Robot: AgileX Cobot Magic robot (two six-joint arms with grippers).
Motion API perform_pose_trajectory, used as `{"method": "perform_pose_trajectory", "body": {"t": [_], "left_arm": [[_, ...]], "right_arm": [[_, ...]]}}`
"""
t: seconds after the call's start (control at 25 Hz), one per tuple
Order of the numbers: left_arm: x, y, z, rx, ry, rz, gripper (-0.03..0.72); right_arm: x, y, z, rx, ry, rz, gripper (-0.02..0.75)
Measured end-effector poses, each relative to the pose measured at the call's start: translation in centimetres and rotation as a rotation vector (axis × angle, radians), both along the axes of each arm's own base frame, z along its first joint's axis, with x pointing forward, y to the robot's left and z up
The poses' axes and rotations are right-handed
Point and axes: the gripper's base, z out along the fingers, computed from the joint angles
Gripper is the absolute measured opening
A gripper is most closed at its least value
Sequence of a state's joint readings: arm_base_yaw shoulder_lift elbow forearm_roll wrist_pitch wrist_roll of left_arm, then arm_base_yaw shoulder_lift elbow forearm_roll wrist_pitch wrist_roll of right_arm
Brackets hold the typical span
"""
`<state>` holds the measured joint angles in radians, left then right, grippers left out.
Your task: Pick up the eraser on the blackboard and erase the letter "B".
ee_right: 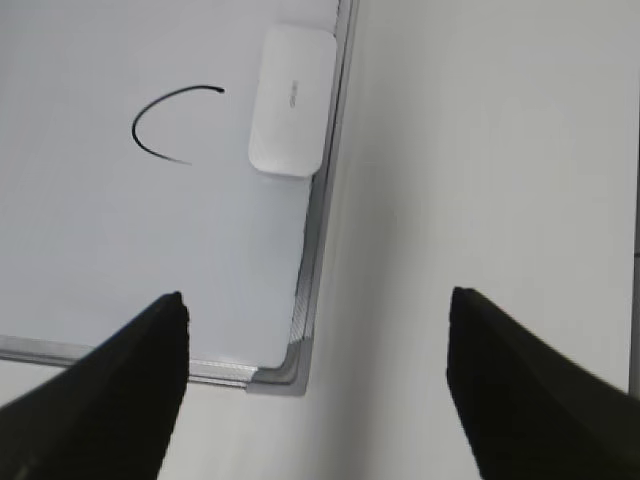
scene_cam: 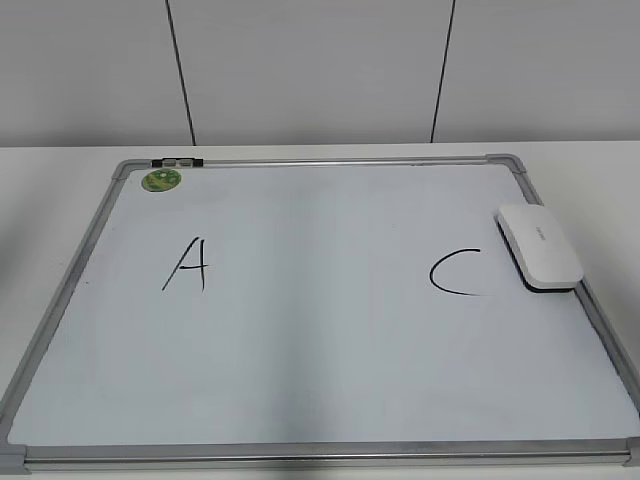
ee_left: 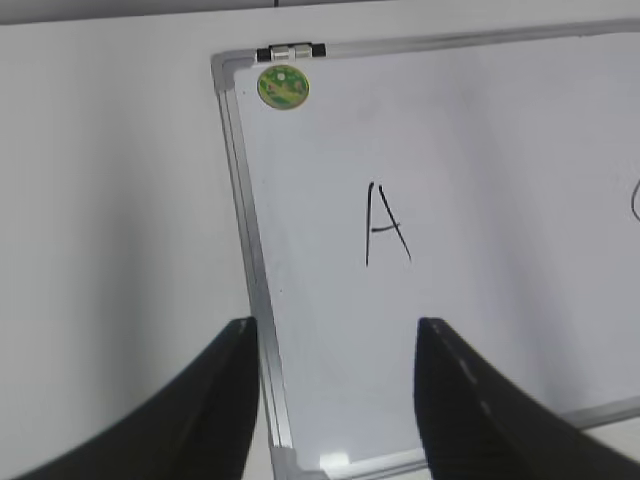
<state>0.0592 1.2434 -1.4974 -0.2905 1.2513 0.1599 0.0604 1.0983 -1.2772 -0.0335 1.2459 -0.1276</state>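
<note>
While one eraser (scene_cam: 539, 247) is lying on one blackboard (scene_cam: 300, 370) (two letters showing), wrist views alone are showing both grippers (ee_left: 335, 400) (ee_right: 315, 390) gaping, empty.

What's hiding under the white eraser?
The eraser lies flat on the blackboard, right of the C. Only its dark underside edge shows; whatever board surface it covers is hidden.
</note>
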Motion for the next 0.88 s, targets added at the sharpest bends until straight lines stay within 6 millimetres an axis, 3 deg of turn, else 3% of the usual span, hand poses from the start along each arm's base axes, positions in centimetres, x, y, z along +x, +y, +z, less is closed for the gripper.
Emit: {"method": "perform_pose_trajectory", "body": {"t": [0.16, 0.36, 0.48, 0.64, 0.88], "left_arm": [[-5.3, -0.3, -1.5, 0.0, -0.001, 0.0, 0.385], [-12.0, -1.1, -5.3, 0.0, 0.0, -0.032, 0.378], [-15.8, -1.2, -7.5, 0.007, -0.044, -0.044, 0.374], [-19.3, -1.2, -10.5, 0.022, -0.091, -0.048, 0.373], [-22.1, -0.7, -13.8, 0.078, -0.148, -0.023, 0.372]], "right_arm": [[-5.1, -0.4, -2.0, 0.005, -0.051, -0.017, 0.594], [-10.6, -0.4, -4.4, 0.029, -0.159, 0.007, 0.594], [-12.7, -0.5, -5.7, 0.021, -0.189, 0.037, 0.594], [-15.0, -0.8, -7.6, 0.034, -0.202, 0.037, 0.594], [-16.6, -1.1, -11.6, 0.031, -0.136, 0.024, 0.594]]}}
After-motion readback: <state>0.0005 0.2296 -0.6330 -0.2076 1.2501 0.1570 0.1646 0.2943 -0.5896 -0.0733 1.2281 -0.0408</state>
